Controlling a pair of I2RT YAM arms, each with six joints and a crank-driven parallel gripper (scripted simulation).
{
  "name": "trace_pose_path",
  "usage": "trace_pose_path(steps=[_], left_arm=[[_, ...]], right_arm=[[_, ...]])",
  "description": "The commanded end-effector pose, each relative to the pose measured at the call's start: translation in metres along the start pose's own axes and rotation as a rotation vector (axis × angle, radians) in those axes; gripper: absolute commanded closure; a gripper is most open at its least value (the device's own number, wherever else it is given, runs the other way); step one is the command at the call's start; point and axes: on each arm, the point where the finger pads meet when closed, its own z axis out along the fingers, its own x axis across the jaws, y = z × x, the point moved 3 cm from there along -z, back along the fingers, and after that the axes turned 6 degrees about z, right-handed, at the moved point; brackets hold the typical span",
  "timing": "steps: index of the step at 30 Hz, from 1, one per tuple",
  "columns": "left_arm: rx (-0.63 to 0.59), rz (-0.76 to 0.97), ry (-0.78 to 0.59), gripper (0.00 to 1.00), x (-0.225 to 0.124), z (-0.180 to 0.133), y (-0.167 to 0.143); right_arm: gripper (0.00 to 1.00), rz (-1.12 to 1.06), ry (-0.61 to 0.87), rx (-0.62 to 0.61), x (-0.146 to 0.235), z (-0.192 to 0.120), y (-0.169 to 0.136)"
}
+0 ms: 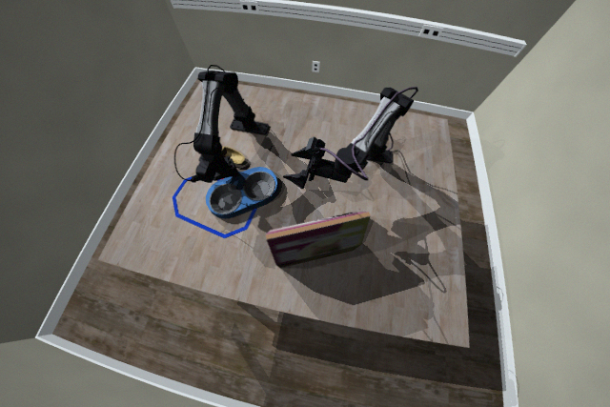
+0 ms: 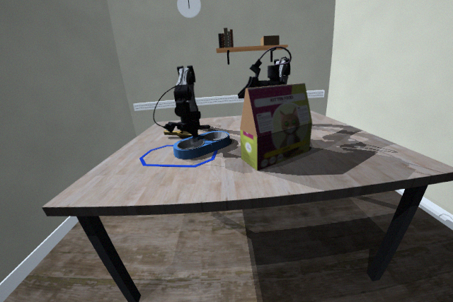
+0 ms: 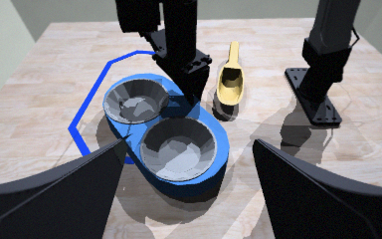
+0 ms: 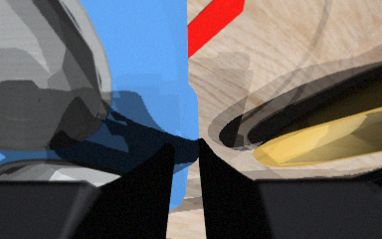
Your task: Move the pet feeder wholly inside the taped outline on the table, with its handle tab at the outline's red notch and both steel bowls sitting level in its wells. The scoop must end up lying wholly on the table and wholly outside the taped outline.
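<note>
Feeder, blue (image 1: pixel 247 204) (image 2: pixel 190 153) (image 3: pixel 221 149) (image 4: pixel 143 40), one: your landmark, lying partly over the taped outline (image 1: pixel 199 224) (image 2: pixel 168 165) (image 3: pixel 90 92), partly outside it. Bowls, steel, two: in the feeder's wells. Right claw (image 1: pixel 239 180) (image 2: pixel 195 136) (image 3: pixel 193 100) (image 4: pixel 186 143), one: at the feeder's tab side, fingers nearly together; you cannot tell whether they grip the tab. Left claw (image 1: pixel 289 165) (image 3: pixel 190 141), one: beyond the feeder's far end from the outline, wide open, holding nothing. Scoop, yellow (image 1: pixel 235 157) (image 2: pixel 177 133) (image 3: pixel 239 90) (image 4: pixel 327 136), one: on the table, just beside the feeder's tab side. Food box (image 1: pixel 320 239) (image 2: pixel 282 126), one: upright, apart from the feeder.
</note>
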Motion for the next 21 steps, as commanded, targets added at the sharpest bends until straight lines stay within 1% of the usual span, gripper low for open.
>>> trace_pose_path(steps=[1, 6, 13, 17, 21], left_arm=[[-0.027, 0.051, -0.001, 0.00, 0.001, -0.002, 0.025], [-0.027, 0.051, -0.001, 0.00, 0.001, -0.002, 0.025], [-0.027, 0.051, -0.001, 0.00, 0.001, -0.002, 0.025], [-0.027, 0.051, -0.001, 0.00, 0.001, -0.002, 0.025], [-0.027, 0.051, -0.001, 0.00, 0.001, -0.002, 0.025]], right_arm=[[0.88, 0.006, 0.003, -0.014, -0.001, 0.002, 0.002], [0.88, 0.011, 0.002, -0.018, -0.001, 0.002, 0.003], [0.88, 0.187, -0.005, -0.015, 0.002, 0.002, 0.017], [0.88, 0.215, -0.003, -0.016, 0.003, 0.002, 0.024], [0.88, 0.205, -0.003, -0.016, 0.002, 0.002, 0.024]])
